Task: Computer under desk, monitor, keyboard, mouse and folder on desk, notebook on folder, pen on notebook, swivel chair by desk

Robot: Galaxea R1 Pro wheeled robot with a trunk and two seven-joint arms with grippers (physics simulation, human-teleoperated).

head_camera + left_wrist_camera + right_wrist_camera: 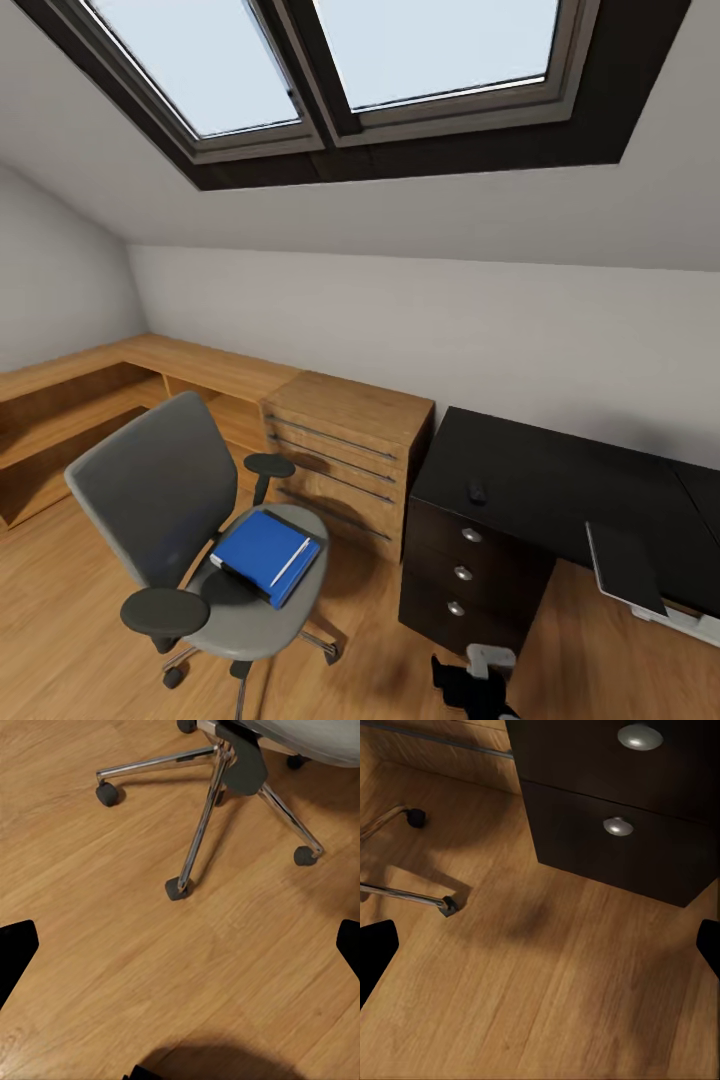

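The grey swivel chair (170,500) stands on the wood floor left of the black desk (560,480), with a gap between them. On its seat lies the blue folder (262,550), and the thin white pen (290,561) rests on the folder. I cannot make out the notebook. The small black mouse (477,491) sits on the desk top above the drawers. A flat dark slab with a pale rim, apparently the monitor's screen, overhangs the desk's front edge. My right gripper (468,690) (540,949) hangs open over the floor before the drawer unit (615,787). My left gripper (180,949) is open above the chair's chrome base (206,802).
A light wooden chest of drawers (350,450) stands between chair and desk, against the wall. A low wooden shelf unit (100,390) runs along the left corner. Chair legs with casters (448,904) spread near my right gripper. A sloped ceiling with skylights (330,70) hangs overhead.
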